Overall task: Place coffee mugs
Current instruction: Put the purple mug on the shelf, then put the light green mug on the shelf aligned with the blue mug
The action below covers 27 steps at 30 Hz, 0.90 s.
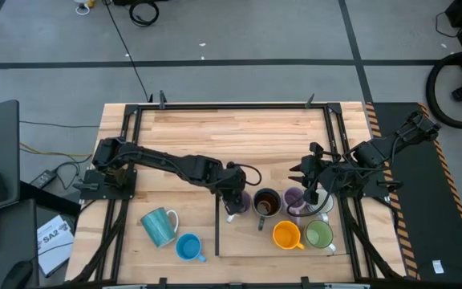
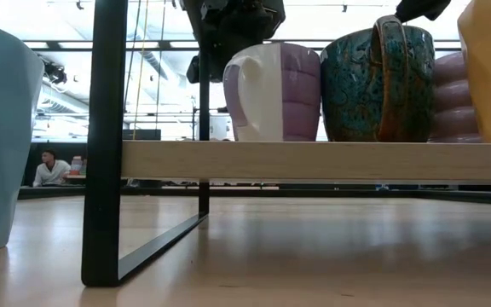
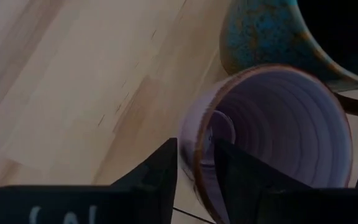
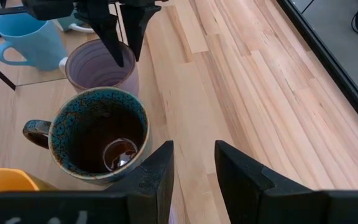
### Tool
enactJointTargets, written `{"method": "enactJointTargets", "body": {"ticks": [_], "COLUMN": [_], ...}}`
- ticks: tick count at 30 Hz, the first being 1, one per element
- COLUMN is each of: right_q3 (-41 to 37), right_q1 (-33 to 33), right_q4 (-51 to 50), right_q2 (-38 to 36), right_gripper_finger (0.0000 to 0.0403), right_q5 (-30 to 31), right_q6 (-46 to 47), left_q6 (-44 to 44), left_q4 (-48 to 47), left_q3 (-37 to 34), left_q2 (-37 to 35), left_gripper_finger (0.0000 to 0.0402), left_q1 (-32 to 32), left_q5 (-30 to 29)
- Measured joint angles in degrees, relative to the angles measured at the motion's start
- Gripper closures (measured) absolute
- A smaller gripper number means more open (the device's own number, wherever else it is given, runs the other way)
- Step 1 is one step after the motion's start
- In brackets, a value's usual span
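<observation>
Wood table (image 1: pixel 239 128), grey floor; left fingers (image 3: pixel 160 168) spread astride purple mug (image 3: pixel 272 130) rim.

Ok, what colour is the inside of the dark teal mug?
Brown inside the dark teal mug, clearest in the right wrist view.

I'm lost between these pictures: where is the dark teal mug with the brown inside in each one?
High view: dark teal mug, just below centre.
Low view: mug, upper right.
Left wrist view: mug, top right.
Right wrist view: mug, lower left.
Shared landmark: purple mug beside it.
</observation>
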Motion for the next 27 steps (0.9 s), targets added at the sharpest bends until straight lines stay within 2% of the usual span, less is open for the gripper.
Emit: {"method": "enactJointTargets", "body": {"ticks": [9, 18, 22, 27], "right_q3": [0.00, 0.00, 0.00, 0.00], "right_q1": [0.01, -0.01, -0.01, -0.01], "right_q4": [-0.02, -0.03, 0.00, 0.00], "right_q2": [0.02, 0.01, 0.00, 0.00], "right_gripper_finger": [0.0281, 0.0281, 0.0281, 0.0281], "right_q5": [0.00, -0.02, -0.73, -2.04], "right_q6": [0.00, 0.01, 0.02, 0.02], "left_q6": [0.27, 7.56, 8.74, 8.58], "left_q4": [-0.29, -0.82, -4.07, -14.52], "left_q3": [-0.06, -0.04, -0.07, -0.04], "left_q2": [-1.07, -6.04, -9.81, -15.01], "left_gripper_finger": [0.0289, 0.0289, 0.0289, 0.0289], "left_q1": [0.42, 0.42, 0.42, 0.42], "left_q5": [0.02, 0.74, 0.88, 0.92]}}
